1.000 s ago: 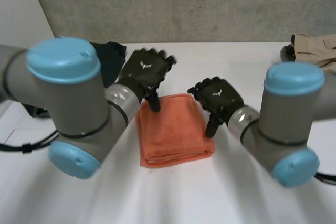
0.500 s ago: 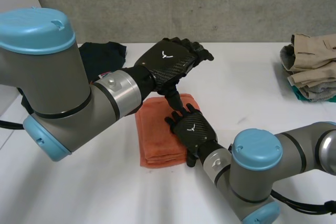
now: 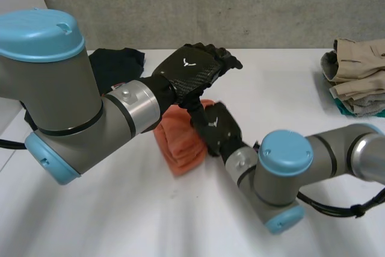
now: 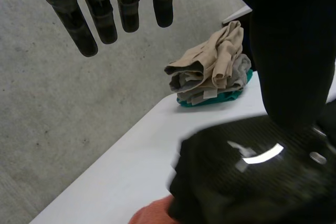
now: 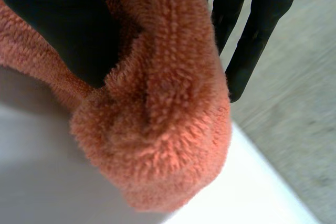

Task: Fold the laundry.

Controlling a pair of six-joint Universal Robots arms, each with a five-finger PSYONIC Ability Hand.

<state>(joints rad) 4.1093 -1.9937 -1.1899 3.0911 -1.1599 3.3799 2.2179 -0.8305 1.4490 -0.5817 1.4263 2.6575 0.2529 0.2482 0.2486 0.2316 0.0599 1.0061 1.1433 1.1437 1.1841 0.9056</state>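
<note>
The orange towel (image 3: 180, 144) is bunched up near the table's middle, its right side pulled off the table. My right hand (image 3: 218, 126) is shut on that side. In the right wrist view the towel (image 5: 163, 114) is gathered into a thick roll, with a dark finger (image 5: 63, 19) curled against it. My left hand (image 3: 194, 70) hovers open just above and behind the towel, touching no cloth. Its straight fingers (image 4: 100, 14) point out over the table, with the right hand (image 4: 252, 177) and a bit of the towel (image 4: 152, 216) below its palm.
A pile of folded beige, grey and teal clothes (image 3: 355, 76) sits at the table's back right, also beyond the left hand's fingertips as the pile (image 4: 212, 74). A dark garment (image 3: 123, 64) lies at the back left. A concrete wall stands behind the table.
The right hand moved onto the flat folded towel, closed on it and pulled it up into a bunch. The left hand was already above the towel and has moved a little up and sideways.
</note>
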